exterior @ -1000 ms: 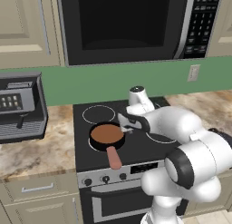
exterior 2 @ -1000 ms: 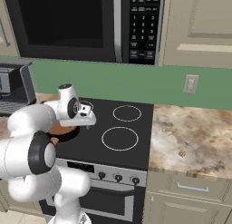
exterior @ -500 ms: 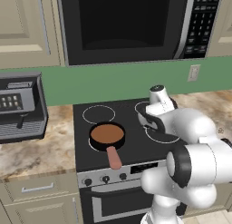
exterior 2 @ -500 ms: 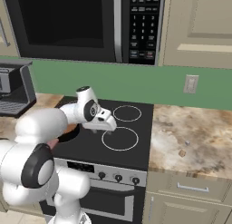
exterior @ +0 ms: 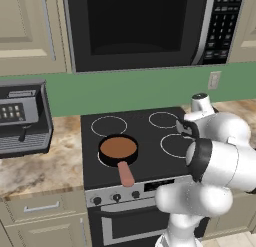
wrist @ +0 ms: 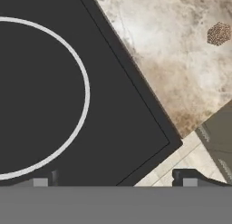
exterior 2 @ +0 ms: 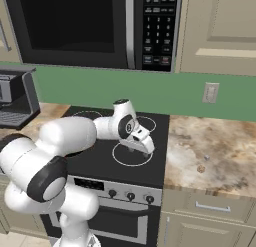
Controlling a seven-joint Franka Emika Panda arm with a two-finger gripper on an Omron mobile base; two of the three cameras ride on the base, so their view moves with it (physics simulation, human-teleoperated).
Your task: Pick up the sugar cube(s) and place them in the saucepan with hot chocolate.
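Observation:
The saucepan, black with brown liquid and a salmon-pink handle, sits on the front left burner of the stove. A brown speckled sugar cube lies on the stone counter right of the stove, and in the hand view this sugar cube is at the upper right. My gripper hangs open over the front right burner ring, well left of the cube. Its fingertips stand wide apart with nothing between them. In the left base view the gripper peeks out from behind my own arm.
A black stove top with four rings lies under a microwave. A coffee machine stands on the left counter. The stone counter stretches right of the stove, with a wall socket above it. The stove's corner meets the counter's front edge.
My arm has swung right, from over the saucepan across the stove to the front right burner. The gripper has stayed open and the saucepan has not moved.

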